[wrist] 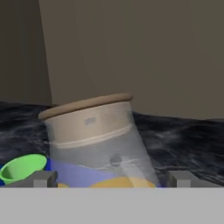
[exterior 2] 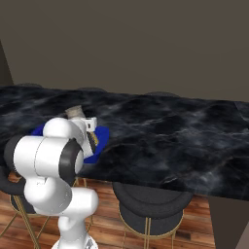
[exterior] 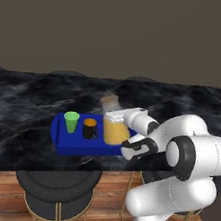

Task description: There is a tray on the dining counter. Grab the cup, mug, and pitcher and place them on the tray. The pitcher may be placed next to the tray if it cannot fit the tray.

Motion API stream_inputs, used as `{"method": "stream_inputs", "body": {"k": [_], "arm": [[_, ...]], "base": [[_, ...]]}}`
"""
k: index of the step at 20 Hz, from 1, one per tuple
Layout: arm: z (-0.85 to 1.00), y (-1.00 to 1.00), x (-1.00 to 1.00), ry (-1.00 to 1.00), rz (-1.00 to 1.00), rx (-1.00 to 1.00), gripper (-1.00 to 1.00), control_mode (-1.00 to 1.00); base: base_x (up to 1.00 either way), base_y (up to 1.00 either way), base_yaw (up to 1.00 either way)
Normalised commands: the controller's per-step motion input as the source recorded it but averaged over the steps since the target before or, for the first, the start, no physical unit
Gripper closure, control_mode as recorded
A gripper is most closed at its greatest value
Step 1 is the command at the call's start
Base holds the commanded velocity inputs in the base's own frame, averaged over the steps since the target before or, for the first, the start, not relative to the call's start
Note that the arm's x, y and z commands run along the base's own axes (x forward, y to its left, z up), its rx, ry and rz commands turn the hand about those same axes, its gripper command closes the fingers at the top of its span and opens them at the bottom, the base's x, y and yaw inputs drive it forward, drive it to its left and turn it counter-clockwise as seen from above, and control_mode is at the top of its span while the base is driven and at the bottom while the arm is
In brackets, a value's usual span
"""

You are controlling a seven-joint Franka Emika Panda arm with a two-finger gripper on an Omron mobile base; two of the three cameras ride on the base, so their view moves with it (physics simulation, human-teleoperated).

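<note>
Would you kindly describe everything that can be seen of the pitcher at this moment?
The pitcher is clear glass with orange liquid in its lower part and a tan round lid on top. It leans rather than standing straight. It sits at the right end of the blue tray, right of the black mug and the green cup. The gripper has a fingertip at either side of its body; actual contact is hard to confirm.

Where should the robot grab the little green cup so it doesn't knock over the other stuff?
Probably from straight above, jaws pinching the green cup near its wide rim. It has no handle, stands upright at the blue tray's left end, and the black mug sits close beside it.
</note>
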Motion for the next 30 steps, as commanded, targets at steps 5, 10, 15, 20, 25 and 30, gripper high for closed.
{"method": "stream_inputs", "body": {"k": [5,10,15,20,25,30], "arm": [[0.0,-0.2,0.06,0.0,0.0,0.0,-1.0,-1.0],[0.0,-0.44,0.27,0.0,0.0,0.0,-1.0,-1.0],[0.0,-0.48,0.11,0.0,0.0,0.0,-1.0,-1.0],[-0.07,-0.15,0.0,0.0,0.0,0.0,-1.0,-1.0],[0.02,-0.15,-0.2,-0.01,0.0,0.0,-1.0,-1.0],[0.24,-0.38,-0.58,0.0,0.0,0.0,-1.0,-1.0]], "base": [[0.0,0.0,0.0],[0.0,0.0,0.0],[0.0,0.0,0.0],[0.0,0.0,0.0],[0.0,0.0,0.0],[0.0,0.0,0.0]]}}
